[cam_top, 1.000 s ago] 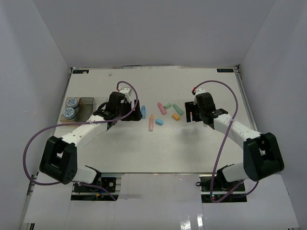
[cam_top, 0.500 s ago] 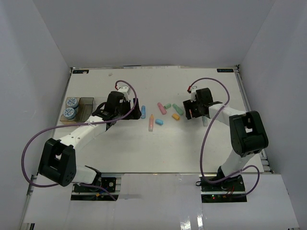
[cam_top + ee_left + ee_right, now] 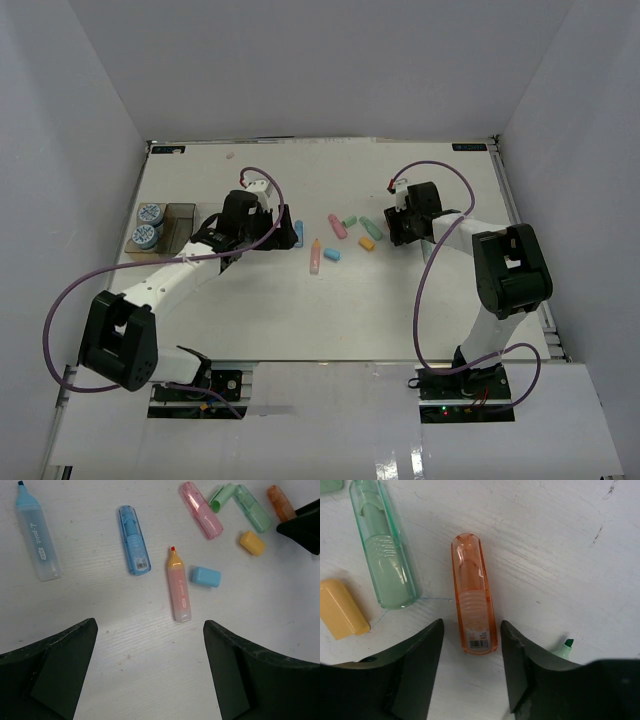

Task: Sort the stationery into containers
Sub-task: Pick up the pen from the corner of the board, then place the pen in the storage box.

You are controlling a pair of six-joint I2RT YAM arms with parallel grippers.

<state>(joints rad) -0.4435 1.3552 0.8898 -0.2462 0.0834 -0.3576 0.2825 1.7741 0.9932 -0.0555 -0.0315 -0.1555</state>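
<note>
The right fingers (image 3: 415, 672) are spread open on either side of the near end of an orange case (image 3: 472, 595), with a thin gap on each side. A green case (image 3: 387, 565) and a yellow cap (image 3: 340, 609) lie just beside it on the bench (image 3: 560, 540). The left fingers (image 3: 50, 675) are wide apart and empty over bare bench, near a pink marker (image 3: 179, 587) and a blue cap (image 3: 206, 576). Two patterned rolls (image 3: 150, 213) sit at the bench's left edge, inside a tan bin (image 3: 183, 228).
</note>
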